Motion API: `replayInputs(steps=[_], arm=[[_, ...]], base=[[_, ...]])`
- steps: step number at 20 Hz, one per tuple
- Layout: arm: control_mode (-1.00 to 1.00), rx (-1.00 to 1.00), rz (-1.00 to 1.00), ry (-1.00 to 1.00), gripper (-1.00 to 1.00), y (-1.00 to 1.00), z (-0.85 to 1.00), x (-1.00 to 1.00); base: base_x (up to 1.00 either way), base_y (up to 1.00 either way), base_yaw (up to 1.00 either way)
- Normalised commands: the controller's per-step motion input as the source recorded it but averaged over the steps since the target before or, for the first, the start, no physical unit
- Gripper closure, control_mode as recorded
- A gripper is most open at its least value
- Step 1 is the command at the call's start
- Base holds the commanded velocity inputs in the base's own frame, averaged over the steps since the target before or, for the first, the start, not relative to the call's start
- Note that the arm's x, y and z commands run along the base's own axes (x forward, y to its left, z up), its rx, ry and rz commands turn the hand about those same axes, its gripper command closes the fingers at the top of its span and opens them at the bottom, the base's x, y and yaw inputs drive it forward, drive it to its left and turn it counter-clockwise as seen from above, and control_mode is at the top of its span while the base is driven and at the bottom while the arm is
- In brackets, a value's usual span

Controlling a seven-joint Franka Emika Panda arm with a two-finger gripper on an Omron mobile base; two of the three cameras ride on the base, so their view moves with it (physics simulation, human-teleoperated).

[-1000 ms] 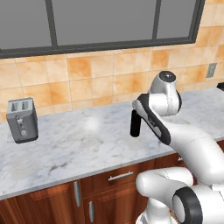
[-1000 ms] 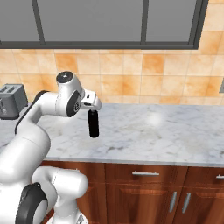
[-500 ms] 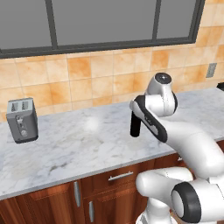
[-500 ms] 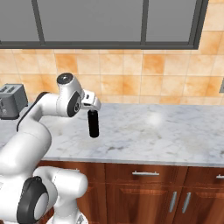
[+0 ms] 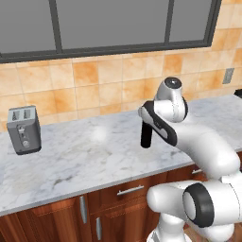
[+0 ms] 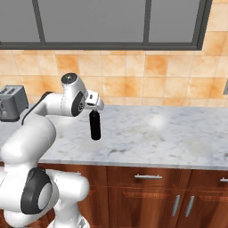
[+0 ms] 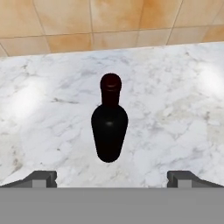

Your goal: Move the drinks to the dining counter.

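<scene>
Evidently rigid and smooth, the glass bottle (image 7: 109, 131) stood upright on the marble counter (image 5: 85, 156) near the tiled wall, directly below the hand. It was judged heavy for its slim build, slippery and breakable; the wide body, below the shoulder, offered the surest hold, the narrow neck a poorer one. The gripper (image 7: 112, 177) hovered over it, fingers (image 7: 41, 178) spread wide, touching nothing. Against the earlier frames, only the arm had visibly moved.
</scene>
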Motion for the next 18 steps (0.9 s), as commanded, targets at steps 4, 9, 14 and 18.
replayInputs(steps=[4,9,14,18], arm=[[-1.00,0.00,0.00,0.03,-1.00,0.00,-0.06,0.25],[-1.00,0.00,0.00,0.06,-1.00,0.00,-0.10,0.20],[-1.00,0.00,0.00,0.05,-1.00,0.00,-0.18,0.13],[-1.00,0.00,0.00,0.03,-1.00,0.05,-0.12,0.11]], base=[[0.00,0.00,0.00],[0.00,0.00,0.00],[0.00,0.00,0.00],[0.00,0.00,0.00]])
